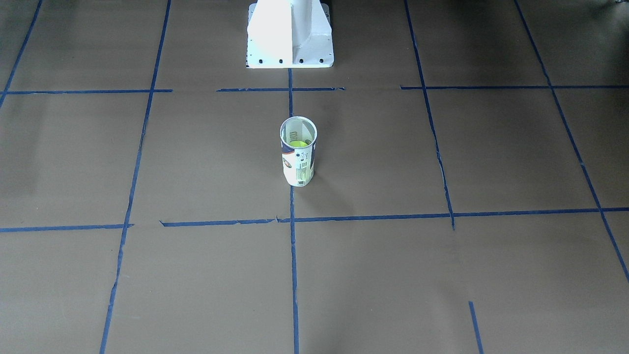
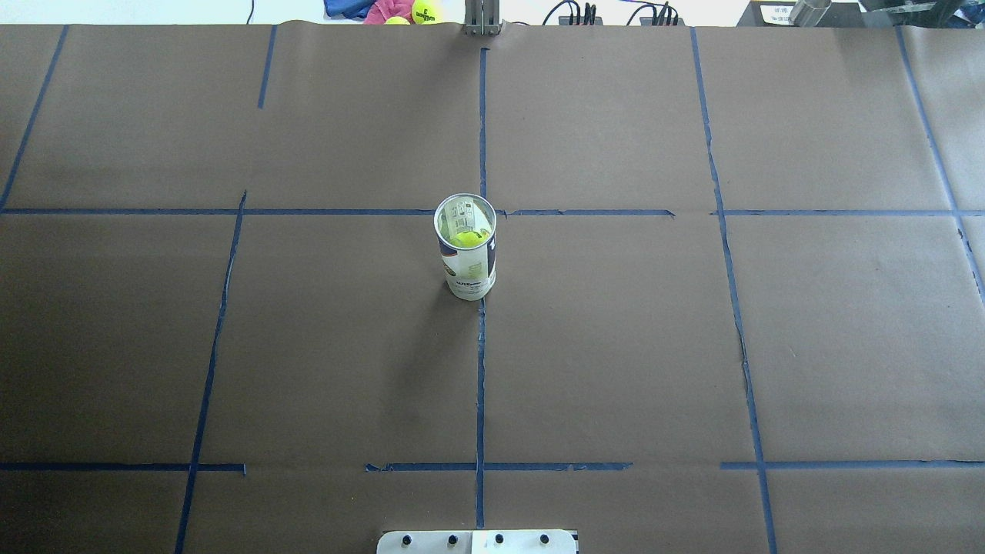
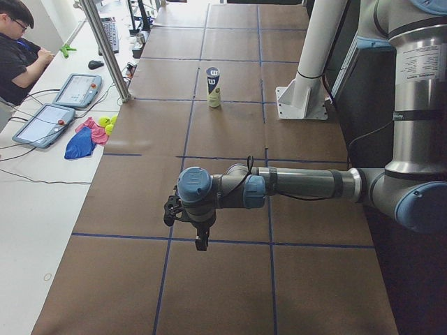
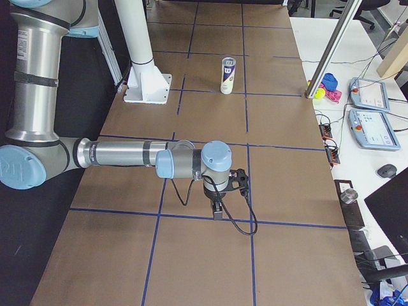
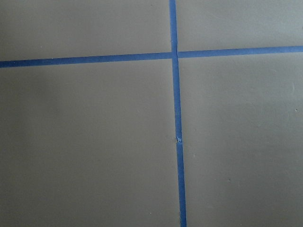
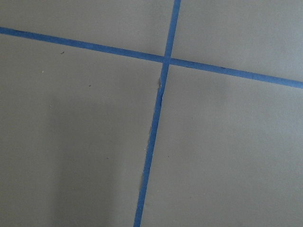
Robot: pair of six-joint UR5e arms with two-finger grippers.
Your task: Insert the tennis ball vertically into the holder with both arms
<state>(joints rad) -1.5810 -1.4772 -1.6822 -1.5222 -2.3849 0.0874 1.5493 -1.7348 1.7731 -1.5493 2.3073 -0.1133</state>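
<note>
left claw [image 3: 201, 241] hangs low over the brown worktop [image 2: 323, 362], pointing down. its cam sees just paper & blue tape lines [image 5: 176, 118]. only a side view shows this claw, so can't tell if it's open or closed, but it's not holding anything. the holder [image 2: 465, 250] stands straight up in the middle of the worktop by the middle tape line, well apart from both claws. a yellow tennis ball [image 2: 466, 238] sits inside it. right claw [image 4: 218, 211] hangs at the other end, pointing down too. can't tell if it's open or closed either.
</note>
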